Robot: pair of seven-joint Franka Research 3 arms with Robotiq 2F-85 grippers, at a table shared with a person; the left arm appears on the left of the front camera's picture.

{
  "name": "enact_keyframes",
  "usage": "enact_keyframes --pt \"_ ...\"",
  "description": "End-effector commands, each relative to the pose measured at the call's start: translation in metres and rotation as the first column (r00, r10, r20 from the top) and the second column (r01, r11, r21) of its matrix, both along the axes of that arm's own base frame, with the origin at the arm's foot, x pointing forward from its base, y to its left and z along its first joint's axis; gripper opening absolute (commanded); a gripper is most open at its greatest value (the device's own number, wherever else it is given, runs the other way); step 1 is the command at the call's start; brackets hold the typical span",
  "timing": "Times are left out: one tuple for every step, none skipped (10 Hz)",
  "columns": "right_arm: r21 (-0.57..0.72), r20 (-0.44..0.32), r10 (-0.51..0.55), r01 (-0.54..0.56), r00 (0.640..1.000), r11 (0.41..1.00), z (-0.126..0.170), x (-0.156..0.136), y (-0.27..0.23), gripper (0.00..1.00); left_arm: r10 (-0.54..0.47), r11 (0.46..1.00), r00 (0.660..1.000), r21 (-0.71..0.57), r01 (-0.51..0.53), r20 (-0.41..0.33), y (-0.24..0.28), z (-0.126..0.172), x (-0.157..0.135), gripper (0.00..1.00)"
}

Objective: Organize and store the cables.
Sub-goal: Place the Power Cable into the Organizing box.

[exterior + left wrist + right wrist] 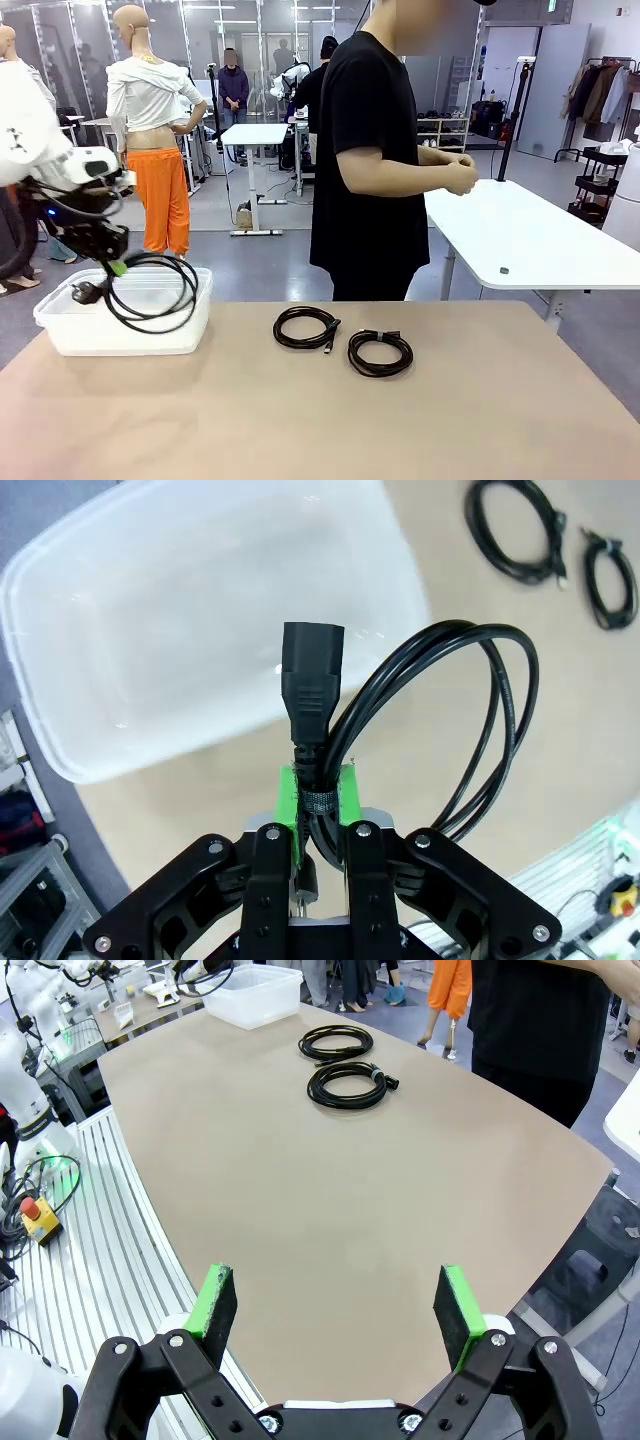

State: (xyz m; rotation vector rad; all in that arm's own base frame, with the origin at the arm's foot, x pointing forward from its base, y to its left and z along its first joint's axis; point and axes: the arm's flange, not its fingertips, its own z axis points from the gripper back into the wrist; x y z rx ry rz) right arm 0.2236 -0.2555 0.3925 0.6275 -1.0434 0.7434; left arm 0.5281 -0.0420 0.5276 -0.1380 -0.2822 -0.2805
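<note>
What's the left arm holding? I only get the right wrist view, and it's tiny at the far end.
Observer: The left jaws are shut on a coiled black power cable, pinched at its tie band, with the plug pointing away from the wrist.
Operator: Over the bin yet?
Observer: About at its edge. In the left wrist view the plug lines up with the rim of the clear bin, and the loop hangs out over the table.
Operator: Anything in the bin already?
Observer: No cable on the part of the bin floor that the left wrist view shows.
</note>
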Motion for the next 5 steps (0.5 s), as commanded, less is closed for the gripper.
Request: enact_keyframes --pt "0.003 0.026 0.002 -0.002 1.0 1.0 0.001 0.0 -0.001 1.0 0.041 0.995 0.998 -0.087 -0.046 -0.058 0.027 0.003 0.045 0.17" --pt "0.003 0.026 0.002 -0.002 1.0 1.0 0.001 0.0 -0.001 1.0 0.087 0.991 0.995 -0.099 -0.091 -0.039 0.045 -0.001 0.063 0.17" --pt "0.003 0.026 0.002 -0.002 1.0 1.0 0.001 0.0 -0.001 1.0 0.138 0.981 0.99 -0.134 -0.138 -0.004 0.056 -0.005 0.082 0.17" --pt "0.003 0.026 0.002 -0.002 1.0 1.0 0.001 0.0 -0.001 1.0 0.163 0.98 0.987 -0.114 -0.161 0.01 0.064 -0.014 0.099 0.17" --pt "0.003 0.026 0.002 -0.002 1.0 1.0 0.001 0.0 -0.001 1.0 0.176 0.979 0.984 -0.101 -0.176 -0.009 0.07 -0.029 0.115 0.17"
